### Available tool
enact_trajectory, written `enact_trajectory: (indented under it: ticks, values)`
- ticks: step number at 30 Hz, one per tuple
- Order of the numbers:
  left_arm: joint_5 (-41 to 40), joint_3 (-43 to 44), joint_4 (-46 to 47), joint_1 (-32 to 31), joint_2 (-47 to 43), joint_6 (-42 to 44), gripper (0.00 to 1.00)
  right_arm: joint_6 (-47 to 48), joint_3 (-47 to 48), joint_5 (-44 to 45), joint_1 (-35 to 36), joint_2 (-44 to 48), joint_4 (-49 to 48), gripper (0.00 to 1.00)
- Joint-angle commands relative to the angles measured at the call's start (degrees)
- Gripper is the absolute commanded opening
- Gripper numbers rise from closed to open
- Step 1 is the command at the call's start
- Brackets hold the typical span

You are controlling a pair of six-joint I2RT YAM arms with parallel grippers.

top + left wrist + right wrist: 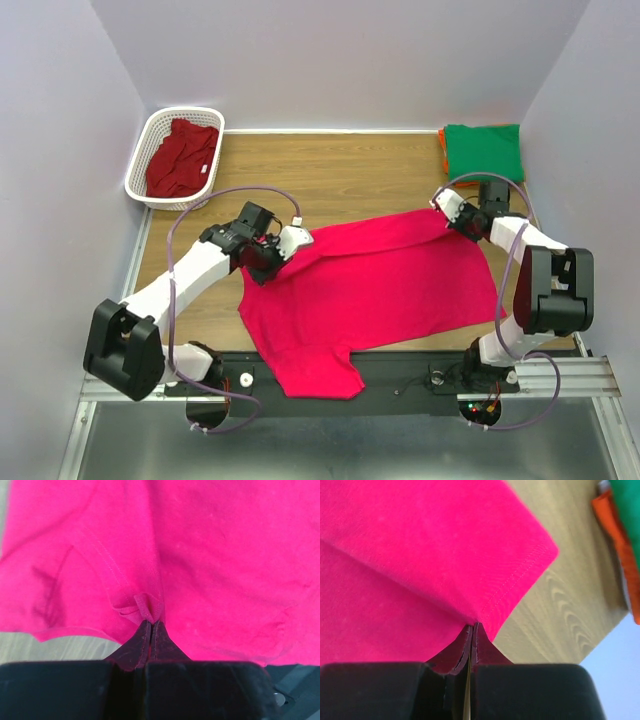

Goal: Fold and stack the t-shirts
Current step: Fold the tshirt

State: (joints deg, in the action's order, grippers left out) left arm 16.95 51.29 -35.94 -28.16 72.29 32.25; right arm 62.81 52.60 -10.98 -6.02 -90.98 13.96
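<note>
Jaws clamped on pink-red t-shirt (380,282): left jaws on its left edge, right jaws on its right corner.

INVENTORY, qty by kind
- Tees: 4 total, 1 ea. colour:
  - pink tee (380,280) x1
  - crimson tee (182,158) x1
  - green tee (483,152) x1
  - orange tee (615,535) x1, edge only showing
- Basket (143,160): 1, white lattice.
- Table (340,175): 1, wood top.
- Arms: 2, i.e. left arm (190,270) x1 and right arm (540,270) x1.
- Grippers: 2, 1 per arm, 2 fingers ea.: left gripper (151,627) and right gripper (471,629).
- Cables: 2, greyish-purple, 1 per arm: left cable (172,250) and right cable (503,300).
- Base rail (560,375): 1, metal.
</note>
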Motion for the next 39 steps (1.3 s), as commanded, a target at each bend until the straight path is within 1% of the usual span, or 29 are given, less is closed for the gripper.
enact_trajectory:
  ticks: [1,3,4,5,6,7,8,9,10,12,13,14,15,16,18,19,21,24,25,26,28,31,32,34,36,37,39]
  values:
    - [1.1,-0.7,-1.2,-0.4,1.8,1.6,0.0,3.4,-1.9,0.5,-0.5,0.7,-0.3,0.01]
    - [1.9,-0.2,-2.8,-0.8,2.3,3.2,0.0,3.2,-2.2,1.2,-0.6,0.8,-0.3,0.01]
    - [2.3,0.2,-3.8,-1.2,2.9,4.0,0.13,3.0,-2.3,1.6,-0.5,0.8,-0.2,0.01]
    - [3.6,0.7,-6.1,-1.2,3.3,4.8,0.21,3.1,-2.2,2.4,-0.5,0.7,-0.2,0.01]
    - [4.6,1.4,-7.3,-1.2,3.4,5.5,0.28,3.2,-2.1,2.7,-0.5,0.7,0.0,0.04]
    - [5.4,2.8,-8.3,-1.0,2.8,6.5,0.44,3.4,-1.6,3.1,-0.6,1.2,0.3,0.1]
    - [6.2,3.6,-9.3,-1.1,2.2,6.9,0.52,3.4,-1.4,3.1,-0.9,1.5,0.9,0.2]
    - [7.5,4.4,-10.6,-0.7,1.5,7.3,0.59,3.4,-0.9,2.4,-1.2,2.0,1.6,0.25]
    - [7.7,5.9,-10.8,-0.3,0.0,7.2,0.62,3.1,0.5,1.9,-1.4,3.3,2.0,0.31]
    - [7.8,7.2,-10.0,0.9,-1.0,6.8,0.63,1.9,2.6,0.1,-1.8,4.1,4.1,0.35]
    - [7.9,8.2,-9.6,2.9,-1.2,6.6,0.63,0.1,4.0,-0.5,-1.9,4.1,4.9,0.37]
    - [8.4,8.7,-8.5,4.2,-0.8,6.3,0.63,-0.9,7.0,-1.7,-1.9,3.6,6.5,0.42]
    - [7.8,9.0,-6.9,6.5,-0.3,5.5,0.62,-3.1,8.6,-2.4,-1.8,2.7,7.4,0.43]
    - [7.0,9.1,-5.2,6.5,0.5,4.1,0.62,-4.3,10.1,-3.0,-1.9,1.9,8.4,0.44]
    - [6.4,9.9,-2.3,9.5,3.5,2.5,0.61,-6.7,14.7,-4.5,-1.8,-1.7,11.1,0.43]
    - [5.2,10.1,-0.4,10.8,5.6,0.8,0.6,-8.7,16.3,-4.7,-1.7,-2.9,11.9,0.4]
    - [4.2,11.1,2.8,12.0,7.7,-1.5,0.59,-11.9,19.9,-5.4,-1.6,-6.8,13.7,0.37]
    - [-0.4,11.7,6.4,12.6,12.3,-3.8,0.56,-13.6,22.5,-4.4,-0.2,-11.7,14.3,0.31]
    - [-1.4,12.8,6.8,12.8,15.7,-4.3,0.54,-14.5,22.9,-4.1,0.2,-12.8,14.3,0.3]
    - [-2.1,13.2,6.9,13.1,17.3,-4.3,0.51,-14.7,23.2,-3.9,0.7,-13.7,14.4,0.28]
    - [-2.7,14.2,6.9,13.5,21.0,-3.9,0.46,-15.5,23.7,-3.2,1.3,-16.5,14.4,0.27]
    - [-4.9,15.2,8.3,13.8,24.5,-3.9,0.43,-15.6,24.0,-1.3,1.3,-18.8,14.3,0.27]
    - [-5.4,15.6,8.8,14.0,27.0,-4.1,0.41,-15.7,24.1,-0.8,1.3,-20.4,14.2,0.27]
    - [-6.2,18.0,9.1,15.3,29.7,-3.9,0.39,-15.9,24.1,0.8,1.3,-21.7,14.2,0.27]
    - [-7.1,20.7,9.6,16.5,34.4,-3.3,0.37,-16.2,23.8,1.1,1.4,-22.3,14.3,0.27]
    - [-7.3,24.7,9.2,17.6,38.1,-3.0,0.34,-16.6,23.4,0.8,1.4,-22.3,14.3,0.27]
    - [-6.4,29.3,7.3,18.6,41.2,-2.5,0.34,-16.3,21.5,0.8,1.9,-21.1,14.5,0.27]
